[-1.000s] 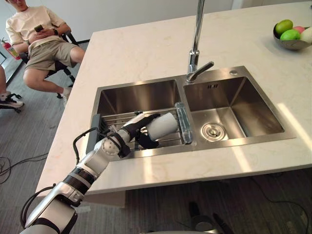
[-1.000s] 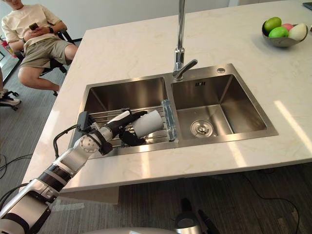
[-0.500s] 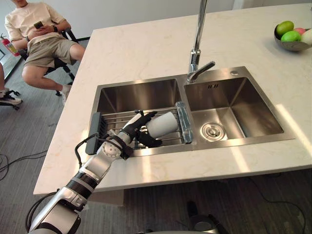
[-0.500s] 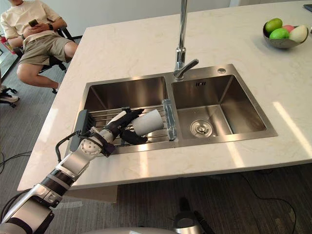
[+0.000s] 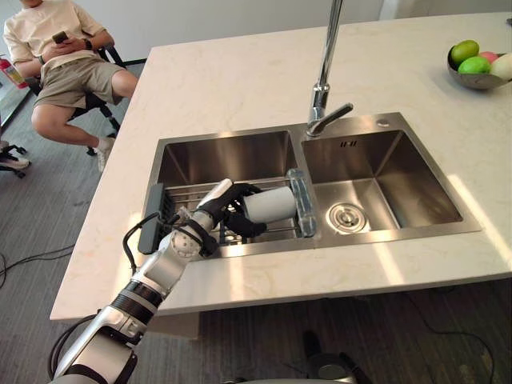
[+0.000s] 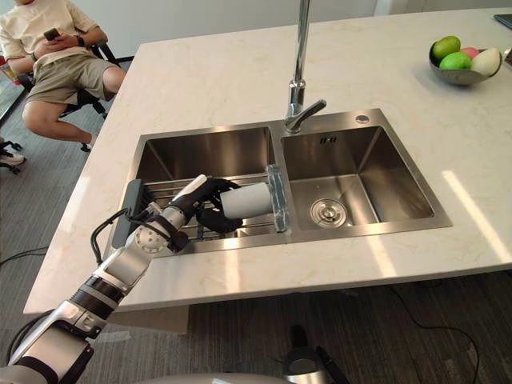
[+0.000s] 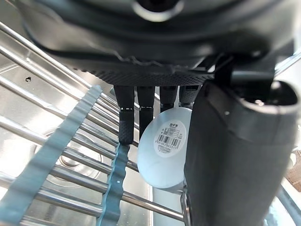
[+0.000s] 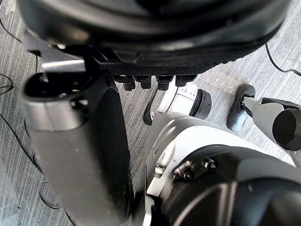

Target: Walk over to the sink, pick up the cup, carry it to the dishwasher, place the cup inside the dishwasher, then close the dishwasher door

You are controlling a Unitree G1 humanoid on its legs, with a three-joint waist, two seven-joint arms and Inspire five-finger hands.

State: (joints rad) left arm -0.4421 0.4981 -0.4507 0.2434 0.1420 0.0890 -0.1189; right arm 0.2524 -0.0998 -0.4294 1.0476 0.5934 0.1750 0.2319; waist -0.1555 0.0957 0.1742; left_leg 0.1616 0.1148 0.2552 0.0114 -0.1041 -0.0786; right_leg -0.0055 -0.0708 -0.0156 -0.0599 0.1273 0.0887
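Note:
A white cup [image 5: 272, 204] lies on its side on the wire rack [image 5: 180, 197] across the left basin of the steel sink [image 5: 228, 138]. My left hand [image 5: 222, 210] reaches in from the lower left, right at the cup's base. Its dark fingers [image 7: 126, 117] stretch over the top of the cup and the thumb [image 5: 250, 229] lies under it, not clamped. The left wrist view shows the cup's bottom [image 7: 162, 146] with a barcode label just past the fingers. My right hand [image 8: 77, 141] hangs over grey carpet, fingers relaxed and holding nothing.
A tall faucet [image 5: 324, 76] stands between the two basins. The right basin has a round drain [image 5: 349, 216]. A fruit bowl [image 5: 477, 64] sits at the counter's far right. A person [image 5: 64, 52] sits on a chair at the far left.
My left hand has begun to close its fingers at the cup, with fingers now over its base and the thumb beneath. The camera has shifted slightly.

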